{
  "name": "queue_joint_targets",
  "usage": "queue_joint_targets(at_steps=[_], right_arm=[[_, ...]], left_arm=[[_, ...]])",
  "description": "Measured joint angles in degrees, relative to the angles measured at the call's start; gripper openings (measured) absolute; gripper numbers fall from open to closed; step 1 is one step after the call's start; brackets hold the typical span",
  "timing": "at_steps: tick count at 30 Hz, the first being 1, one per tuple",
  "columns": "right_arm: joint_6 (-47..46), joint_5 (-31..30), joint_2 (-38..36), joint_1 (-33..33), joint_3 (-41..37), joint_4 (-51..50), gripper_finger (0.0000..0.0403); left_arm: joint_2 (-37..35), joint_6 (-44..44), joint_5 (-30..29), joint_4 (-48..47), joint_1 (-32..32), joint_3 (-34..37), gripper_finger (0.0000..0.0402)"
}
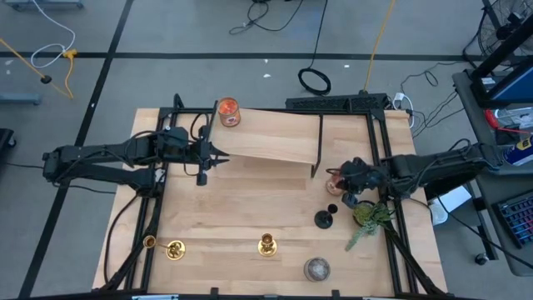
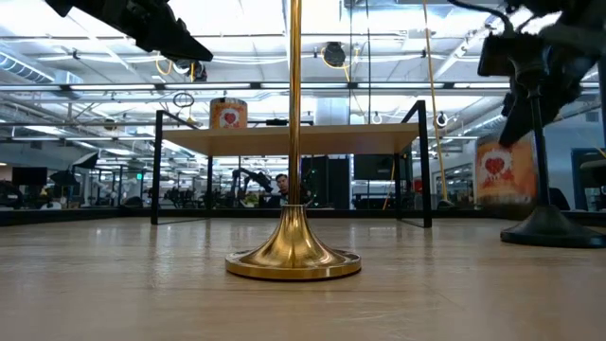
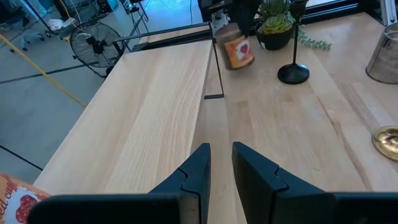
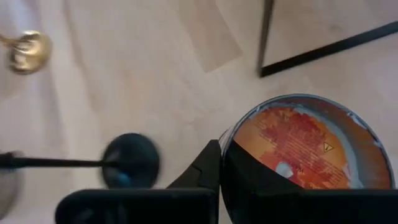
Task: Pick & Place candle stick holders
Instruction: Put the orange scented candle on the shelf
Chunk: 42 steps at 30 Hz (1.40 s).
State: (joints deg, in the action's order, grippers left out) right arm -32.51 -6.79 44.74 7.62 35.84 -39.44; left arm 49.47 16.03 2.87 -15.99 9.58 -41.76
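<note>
Right gripper (image 1: 340, 179) clamped on orange jar candle (image 4: 298, 146), left gripper (image 3: 221, 163) slightly parted, empty

A light wooden table (image 1: 250, 212) with a black frame. A raised wooden shelf (image 1: 271, 137) on thin black legs stands at the far side, an orange jar candle (image 1: 228, 112) at its left end. On the tabletop: a brass holder (image 1: 266, 244) upright near the front centre, a second brass holder (image 1: 166, 247) upright at the front left, a black holder (image 1: 324, 218) upright right of centre, a grey jar candle (image 1: 316, 268) at the front, and a small potted plant (image 1: 366, 215) by the right edge.
</note>
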Motion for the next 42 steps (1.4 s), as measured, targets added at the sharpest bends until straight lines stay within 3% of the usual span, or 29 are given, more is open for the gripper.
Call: queue_joint_targets(at_steps=[6,13,25,36,42], right_arm=[[-4.6,5.5,0.1,0.0,4.3,-2.7,0.0001],[-5.5,7.1,0.2,0.0,8.5,0.8,0.0001],[3.4,10.4,0.4,0.0,13.2,17.8,0.0002],[10.8,21.6,11.8,-0.1,13.2,36.5,0.0003],[17.2,22.5,17.4,-1.7,18.3,37.3,0.0004]], left_arm=[[0.0,0.0,0.0,-0.5,0.0,0.0,0.0074],[0.0,0.0,0.0,-0.6,0.0,0.0,0.0074],[0.0,0.0,0.0,-1.0,0.0,0.0,0.0074],[0.0,0.1,0.0,-0.9,0.0,0.0,0.0074],[0.0,0.4,0.0,-0.7,0.0,0.0,0.0074]])
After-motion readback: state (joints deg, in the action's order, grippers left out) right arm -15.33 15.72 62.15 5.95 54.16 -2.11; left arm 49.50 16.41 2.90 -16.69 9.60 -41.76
